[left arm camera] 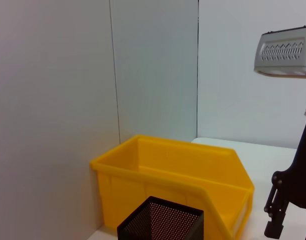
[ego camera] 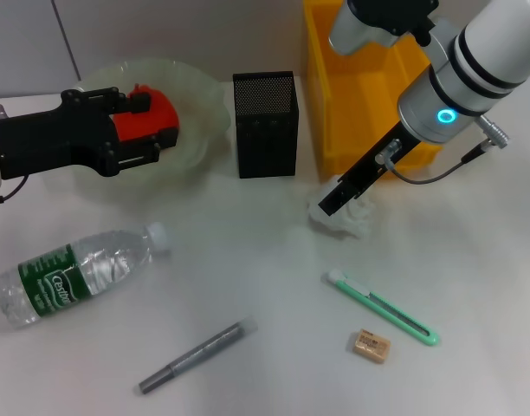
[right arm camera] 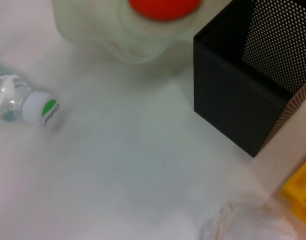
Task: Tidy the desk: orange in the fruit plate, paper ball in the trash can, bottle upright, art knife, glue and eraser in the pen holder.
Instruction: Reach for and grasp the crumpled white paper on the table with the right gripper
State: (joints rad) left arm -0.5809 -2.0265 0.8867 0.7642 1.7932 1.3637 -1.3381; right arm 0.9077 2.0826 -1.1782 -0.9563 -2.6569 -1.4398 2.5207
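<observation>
The orange [ego camera: 161,117] sits in the pale green fruit plate, below my left gripper [ego camera: 146,127], which is part open and empty. My right gripper [ego camera: 337,201] reaches down onto the white paper ball [ego camera: 347,218], which lies on the desk in front of the yellow trash can [ego camera: 352,113]. The bottle [ego camera: 74,273] lies on its side at the front left. The grey glue [ego camera: 194,356], the mint-green art knife [ego camera: 382,308] and the tan eraser [ego camera: 370,345] lie along the front. Between plate and bin stands the black pen holder [ego camera: 265,126].
The right wrist view shows the bottle's cap [right arm camera: 43,110], the plate's rim [right arm camera: 93,35], the orange [right arm camera: 165,6], the pen holder [right arm camera: 243,95] and the paper ball [right arm camera: 248,225]. The left wrist view looks across at the trash can [left arm camera: 168,175] and the pen holder [left arm camera: 160,222].
</observation>
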